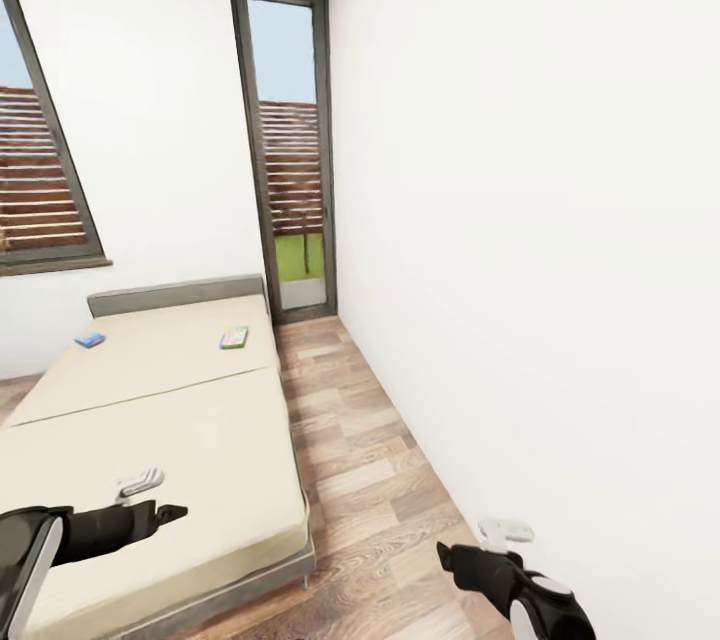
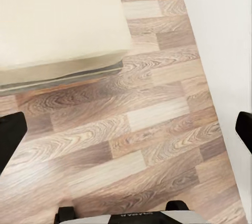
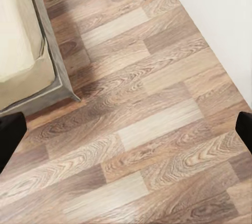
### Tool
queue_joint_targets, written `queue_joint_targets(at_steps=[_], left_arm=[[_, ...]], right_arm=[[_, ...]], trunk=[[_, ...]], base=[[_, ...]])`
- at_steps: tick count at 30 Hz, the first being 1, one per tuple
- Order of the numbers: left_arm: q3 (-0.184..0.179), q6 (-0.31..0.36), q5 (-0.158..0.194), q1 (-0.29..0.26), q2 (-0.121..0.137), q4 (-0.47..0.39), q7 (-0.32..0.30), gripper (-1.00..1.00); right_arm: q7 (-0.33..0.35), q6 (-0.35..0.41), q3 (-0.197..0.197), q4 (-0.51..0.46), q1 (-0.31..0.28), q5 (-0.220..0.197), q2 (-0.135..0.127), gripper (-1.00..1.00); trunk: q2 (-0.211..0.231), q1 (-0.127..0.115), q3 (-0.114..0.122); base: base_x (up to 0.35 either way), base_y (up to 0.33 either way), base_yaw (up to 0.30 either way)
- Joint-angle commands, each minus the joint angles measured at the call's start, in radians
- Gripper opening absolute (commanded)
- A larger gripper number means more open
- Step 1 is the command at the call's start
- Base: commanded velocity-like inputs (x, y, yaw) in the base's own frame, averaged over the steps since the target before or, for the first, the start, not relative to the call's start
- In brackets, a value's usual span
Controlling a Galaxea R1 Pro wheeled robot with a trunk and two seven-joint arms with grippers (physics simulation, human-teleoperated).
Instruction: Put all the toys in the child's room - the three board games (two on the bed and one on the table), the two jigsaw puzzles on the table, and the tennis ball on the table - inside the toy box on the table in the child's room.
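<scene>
- The left fingers are spread wide with nothing between them; in the left wrist view their dark tips sit at the frame's two edges over bare wood floor.
- The right fingers are likewise wide apart and hold nothing, with floor beneath them and the bed's grey corner close by.
- In the head view the left arm reaches out over the near end of the bed, and the right arm hangs over the floor beside the white wall.
- Two board games lie on the far part of the bed, near the headboard: a blue game toward the bed's left edge and a green game toward its right edge, well apart from each other and far from both arms.
- A strip of floor runs between the bed and the wall to a tall glass door.
- A window with a slatted fence outside sits left of the door.
</scene>
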Motion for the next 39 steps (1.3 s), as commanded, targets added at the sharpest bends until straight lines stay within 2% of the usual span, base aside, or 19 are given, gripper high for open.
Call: queue_joint_targets(at_steps=[1, 7, 13, 19, 20, 24, 31, 39], left_arm=[[0.001, 0.006, -0.001, 0.000, 0.000, -0.007, -0.013, 1.00], [0.003, 0.006, -0.008, 0.000, 0.015, -0.034, -0.084, 1.00], [0.003, 0.006, -0.003, 0.003, 0.061, -0.045, -0.155, 1.00], [0.004, 0.006, -0.006, 0.006, 0.086, -0.052, -0.266, 1.00], [0.004, 0.006, -0.009, 0.006, 0.090, -0.053, -0.305, 1.00], [0.004, 0.006, -0.012, 0.006, 0.095, -0.054, -0.361, 1.00], [0.015, 0.006, -0.014, 0.008, 0.106, -0.054, -0.396, 1.00], [0.018, 0.005, -0.014, 0.008, 0.110, -0.054, -0.403, 1.00]], right_arm=[[-0.003, 0.007, 0.000, -0.008, -0.001, -0.008, 0.000, 1.00], [-0.002, 0.021, 0.001, -0.037, -0.007, -0.009, 0.003, 1.00], [-0.002, 0.027, 0.001, -0.052, -0.014, -0.010, 0.003, 1.00], [-0.002, 0.031, 0.001, -0.057, -0.015, -0.009, 0.003, 1.00], [-0.002, 0.036, 0.001, -0.058, -0.016, -0.010, 0.003, 1.00], [-0.002, 0.047, 0.001, -0.058, -0.016, -0.010, 0.003, 1.00], [-0.002, 0.055, 0.001, -0.059, -0.016, -0.010, 0.003, 1.00], [-0.002, 0.057, 0.001, -0.060, -0.016, -0.010, 0.006, 1.00]], trunk=[[-0.001, 0.000, 0.000], [-0.001, 0.000, 0.000], [-0.001, 0.000, 0.000], [-0.001, 0.000, 0.000], [-0.001, 0.000, 0.000], [-0.001, 0.000, 0.000], [-0.001, 0.000, 0.000], [-0.001, 0.000, 0.000]], base=[[0.000, 0.000, 0.290], [0.000, 0.000, 0.290], [0.000, 0.000, 0.290], [0.000, 0.000, 0.290], [0.000, 0.000, 0.290], [0.000, 0.000, 0.290], [-0.040, 0.000, 0.290], [-0.215, 0.000, 0.290]])
